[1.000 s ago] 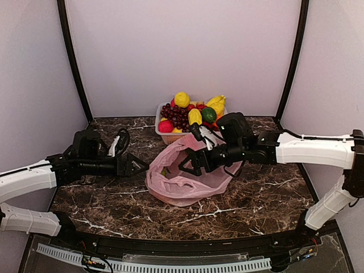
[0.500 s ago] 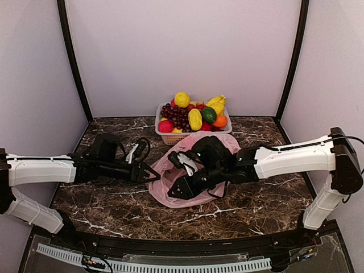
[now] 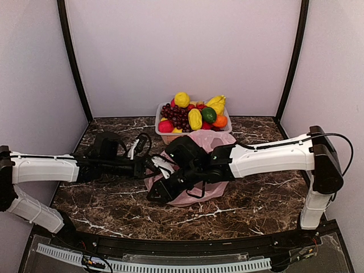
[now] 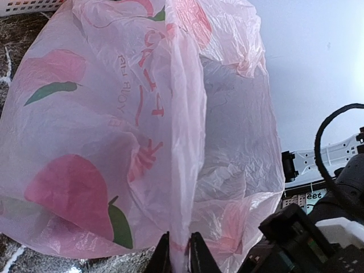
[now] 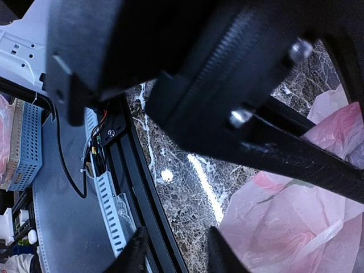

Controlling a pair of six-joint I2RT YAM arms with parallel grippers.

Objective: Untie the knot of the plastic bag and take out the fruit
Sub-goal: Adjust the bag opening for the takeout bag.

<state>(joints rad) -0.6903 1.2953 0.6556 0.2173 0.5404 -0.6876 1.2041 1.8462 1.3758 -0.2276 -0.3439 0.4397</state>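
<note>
Plastic bag (image 4: 102, 142): pink translucent film printed with red fruit and green leaves, slack and crinkled; one upright fold runs down into the left claw.
Left gripper (image 4: 181, 259): fingers almost closed, pinching that fold of film between the tips.
Right gripper (image 5: 176, 253): fingers apart, nothing between them; it hangs low over the table near the front rail, just beside the bag's near-left edge.
Bag position: middle of the table, with the right arm reaching across above it and the basket just behind it.
Table (image 3: 102, 199): dark marble with white veins.
Basket (image 3: 227, 126): white, at the far edge of the table.
Fruit (image 3: 193, 114): heaped in the basket; purple grapes with yellow, green, red and orange pieces.
</note>
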